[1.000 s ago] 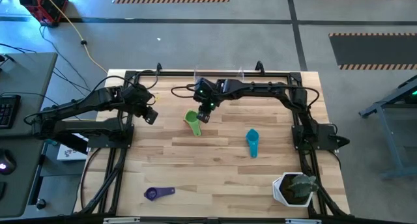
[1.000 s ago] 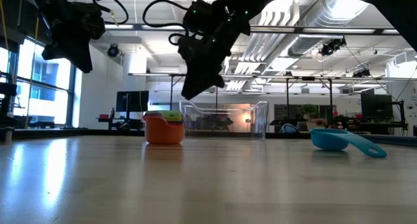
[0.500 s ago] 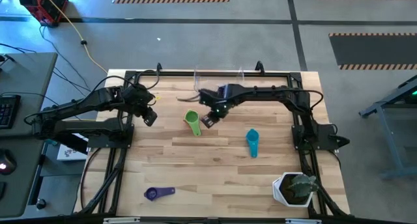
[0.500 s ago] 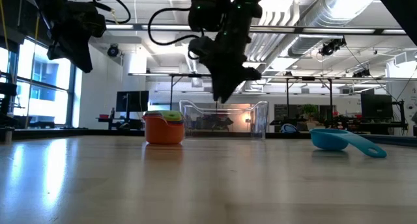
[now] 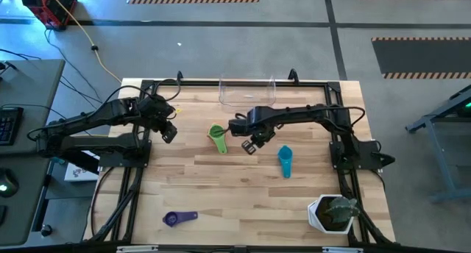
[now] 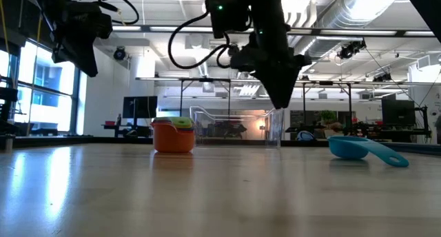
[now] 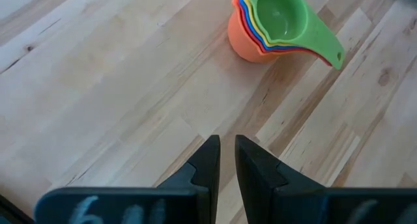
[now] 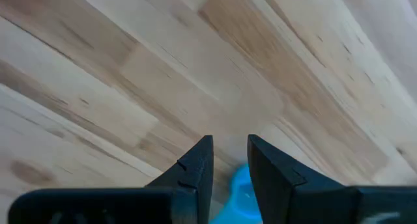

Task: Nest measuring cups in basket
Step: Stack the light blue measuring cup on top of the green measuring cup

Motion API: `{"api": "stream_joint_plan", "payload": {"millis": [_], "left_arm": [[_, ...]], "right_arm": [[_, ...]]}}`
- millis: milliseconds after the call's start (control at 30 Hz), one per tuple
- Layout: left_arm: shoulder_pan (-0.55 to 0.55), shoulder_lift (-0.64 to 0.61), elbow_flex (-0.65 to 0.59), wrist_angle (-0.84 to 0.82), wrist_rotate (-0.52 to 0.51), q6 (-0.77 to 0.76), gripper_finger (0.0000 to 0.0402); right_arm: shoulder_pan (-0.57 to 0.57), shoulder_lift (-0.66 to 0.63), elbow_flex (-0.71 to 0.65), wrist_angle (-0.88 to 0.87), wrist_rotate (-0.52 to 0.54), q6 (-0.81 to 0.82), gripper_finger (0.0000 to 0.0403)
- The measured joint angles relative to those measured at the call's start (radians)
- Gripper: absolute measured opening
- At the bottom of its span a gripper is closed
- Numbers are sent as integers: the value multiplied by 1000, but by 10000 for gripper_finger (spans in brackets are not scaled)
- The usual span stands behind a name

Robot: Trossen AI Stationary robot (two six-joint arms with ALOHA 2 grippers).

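A nested stack of measuring cups (image 5: 216,137), orange outermost (image 6: 172,137) and green innermost (image 7: 273,19), stands on the table left of centre. A teal cup (image 5: 285,159) lies to the right of it on its own. A purple cup (image 5: 179,218) lies near the front edge. The clear basket (image 5: 246,93) stands at the far edge. My right gripper (image 5: 252,144) hangs between the stack and the teal cup, pointing down, slightly open and empty. The teal cup (image 8: 238,191) shows just beyond its fingers. My left gripper (image 5: 168,132) waits above the table's left side, its fingers nearly together.
A white plant pot (image 5: 333,212) stands at the near right corner. Bare wood lies across the middle of the table. Black frame rails (image 5: 132,179) run along the left and right edges.
My right gripper has moved from beside the stack toward the table's right and near edges, toward the teal cup. It has tipped from a slant to point straight down and has rolled about its axis. The cups have stayed where they were.
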Motion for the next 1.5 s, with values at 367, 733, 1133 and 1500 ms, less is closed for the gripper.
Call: {"api": "stream_joint_plan", "payload": {"millis": [367, 733, 1133, 1500], "left_arm": [[0, 0, 0, 0, 0, 0, 37], [0, 0, 0, 5, 0, 0, 37], [0, 0, 0, 6, 0, -1, 37], [0, 0, 0, 5, 0, 0, 37]], "right_arm": [[71, -25, -109, -156, 49, 120, 87], [142, -140, -358, 36, -33, 288, 87], [151, -188, -471, 281, -35, 330, 87], [148, -188, -569, 338, -34, 374, 83]]}}
